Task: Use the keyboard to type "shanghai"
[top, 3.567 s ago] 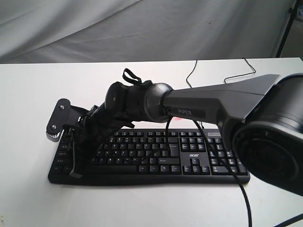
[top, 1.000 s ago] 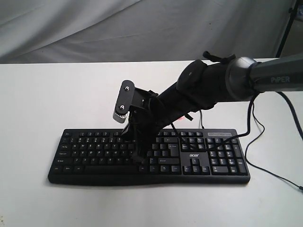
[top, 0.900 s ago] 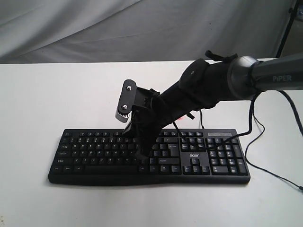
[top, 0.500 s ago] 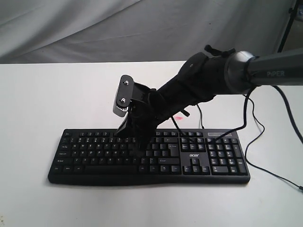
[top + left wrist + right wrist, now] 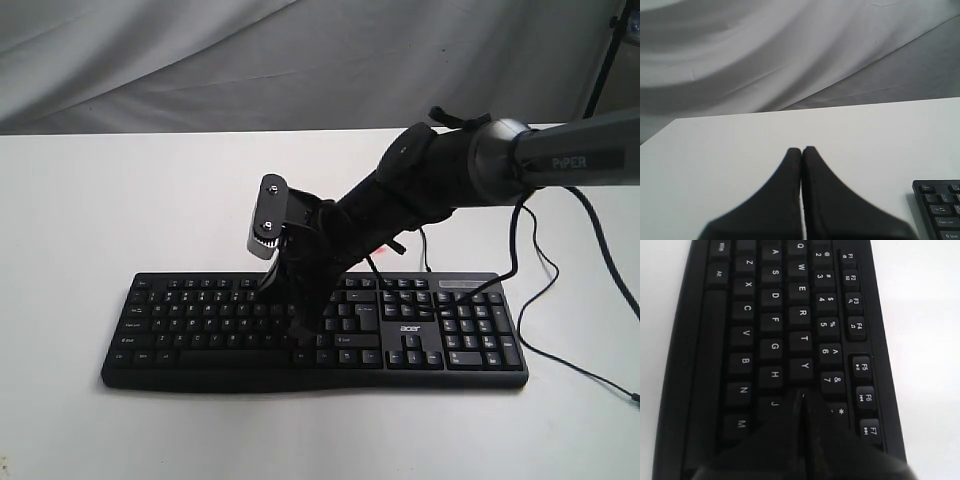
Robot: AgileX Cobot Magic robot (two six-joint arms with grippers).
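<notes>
The black keyboard (image 5: 200, 322) lies on the white table, number pad and "acer" logo to the right. My right gripper (image 5: 303, 330) reaches in from the right and points down at the middle of the letter keys, shut with nothing in it. In the right wrist view its shut tip (image 5: 802, 394) sits over the key just after Y, beside J, on the keyboard (image 5: 775, 320); whether it touches, I cannot tell. My left gripper (image 5: 801, 149) is shut and empty over bare table, with a corner of the keyboard (image 5: 940, 210) at the frame's edge. The exterior view does not show it.
The table (image 5: 90, 200) is white with a grey cloth backdrop (image 5: 300, 60) behind it. A black arm cable (image 5: 528, 300) loops down right of the keyboard. A thin cable (image 5: 405, 155) runs to the back edge. A dark stand leg (image 5: 600, 60) is at the far right.
The right gripper moved from the keyboard's left end to its middle. Half a second ago its tip was lifted; it has since dropped back towards the keys, slightly to the right.
</notes>
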